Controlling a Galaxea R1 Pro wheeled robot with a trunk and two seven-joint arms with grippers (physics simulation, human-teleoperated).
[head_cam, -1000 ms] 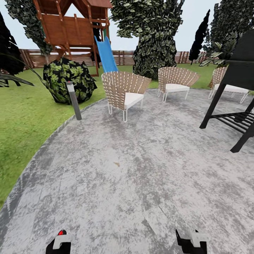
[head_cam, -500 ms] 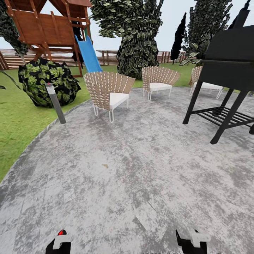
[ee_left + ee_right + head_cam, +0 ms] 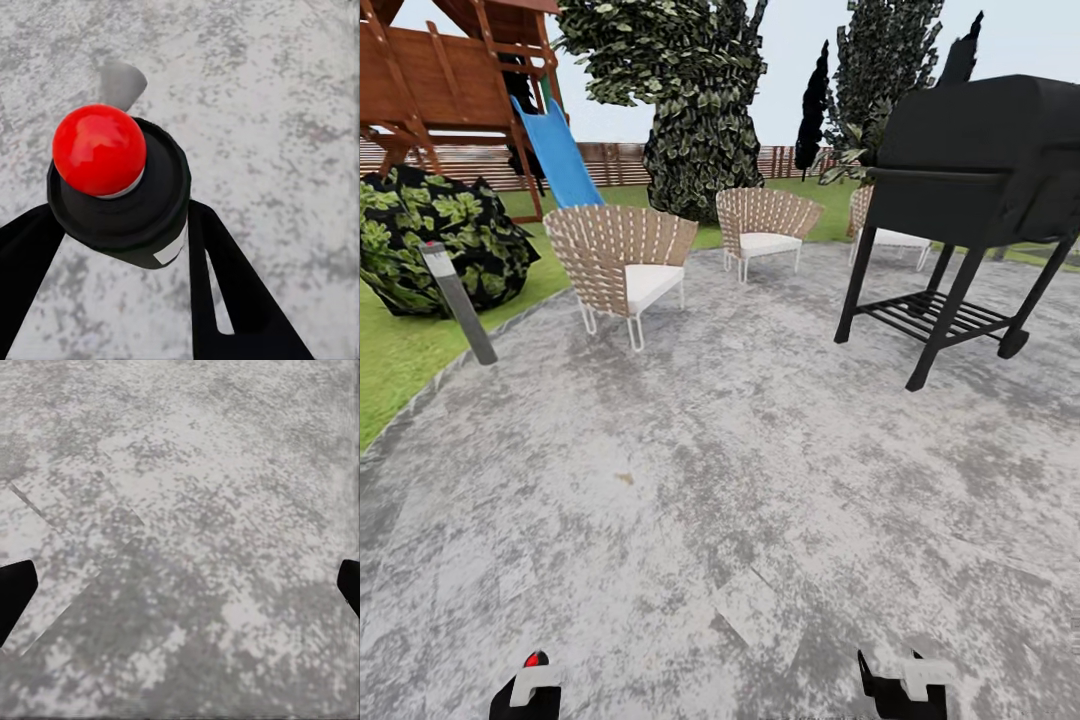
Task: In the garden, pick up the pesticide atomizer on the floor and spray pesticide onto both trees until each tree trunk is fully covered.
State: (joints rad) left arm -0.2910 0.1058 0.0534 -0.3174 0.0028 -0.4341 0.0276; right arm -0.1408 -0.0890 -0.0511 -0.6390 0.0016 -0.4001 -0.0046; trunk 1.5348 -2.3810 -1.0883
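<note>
My left gripper [image 3: 526, 690] sits at the bottom edge of the head view, shut on the pesticide atomizer [image 3: 535, 661], whose red tip pokes up. In the left wrist view the black atomizer [image 3: 112, 180] with its red tip is clamped between the two black fingers [image 3: 225, 285] above grey paving. My right gripper [image 3: 901, 685] hangs low on the right, open with nothing in it; the right wrist view has its fingertips [image 3: 15, 592] far apart over bare paving. Several trees are in view behind the chairs.
I stand on a grey stone patio [image 3: 740, 480]. A black grill [image 3: 970, 190] stands ahead right. Wicker chairs [image 3: 618, 262] [image 3: 762, 225] stand ahead, a grey bollard light [image 3: 458, 300] at the lawn's edge, and a playset with blue slide [image 3: 558, 155] and leafy shrubs [image 3: 700, 120] behind.
The whole view has swung to the right: chairs, slide and bollard slid left in the picture and the grill came fully into sight. Both grippers hold the same pose.
</note>
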